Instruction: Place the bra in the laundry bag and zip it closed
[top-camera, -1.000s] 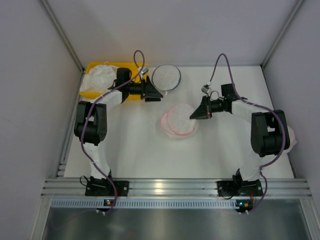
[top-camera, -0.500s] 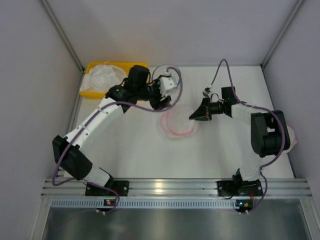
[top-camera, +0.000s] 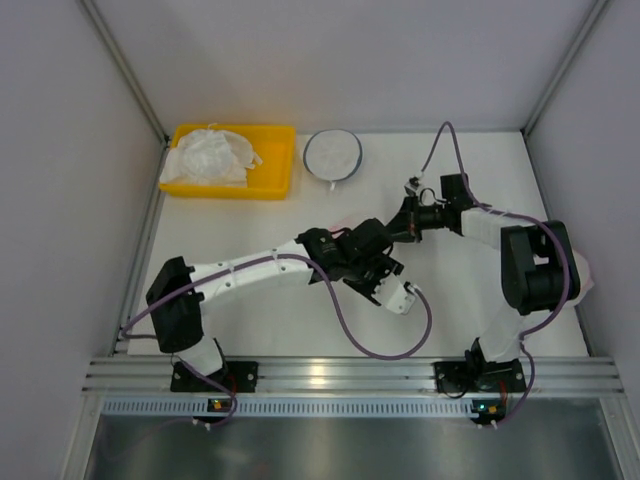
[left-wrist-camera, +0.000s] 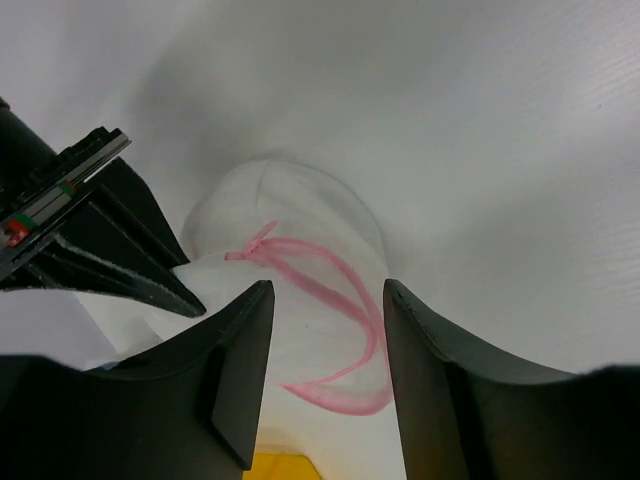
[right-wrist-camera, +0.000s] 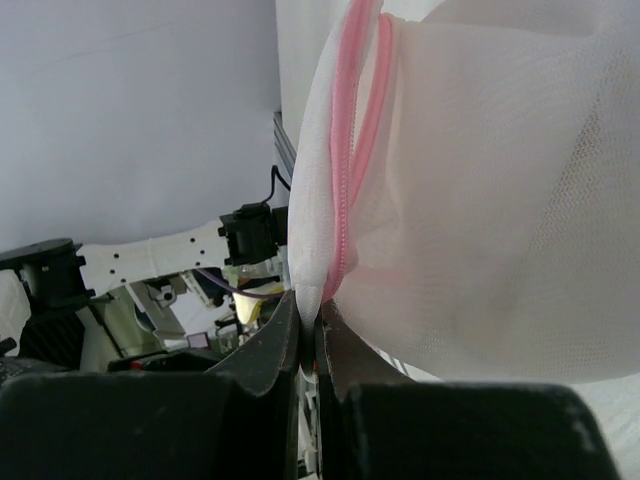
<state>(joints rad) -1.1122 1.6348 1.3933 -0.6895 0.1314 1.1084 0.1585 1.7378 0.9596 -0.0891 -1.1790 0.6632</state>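
Note:
The laundry bag (left-wrist-camera: 318, 300), white mesh with a pink rim and zip, lies on the white table. In the top view my left arm hides most of it. My right gripper (right-wrist-camera: 310, 325) is shut on the edge of the bag (right-wrist-camera: 480, 200) at the pink zip and holds that edge up; it shows in the top view (top-camera: 403, 227) at the bag's right side. My left gripper (left-wrist-camera: 328, 375) is open and empty just above the bag, at the table's centre in the top view (top-camera: 365, 250). The bra (top-camera: 207, 155), a heap of white fabric, lies in the yellow bin (top-camera: 275, 160).
A round white bag with a dark rim (top-camera: 332, 153) lies at the back centre, right of the yellow bin. Grey walls close in the table on both sides and at the back. My left arm (top-camera: 250, 270) stretches across the table's middle.
My left arm has swung from the yellow bin across to the centre, over the pink-rimmed bag, its gripper empty. My right gripper has kept its hold on the bag's edge.

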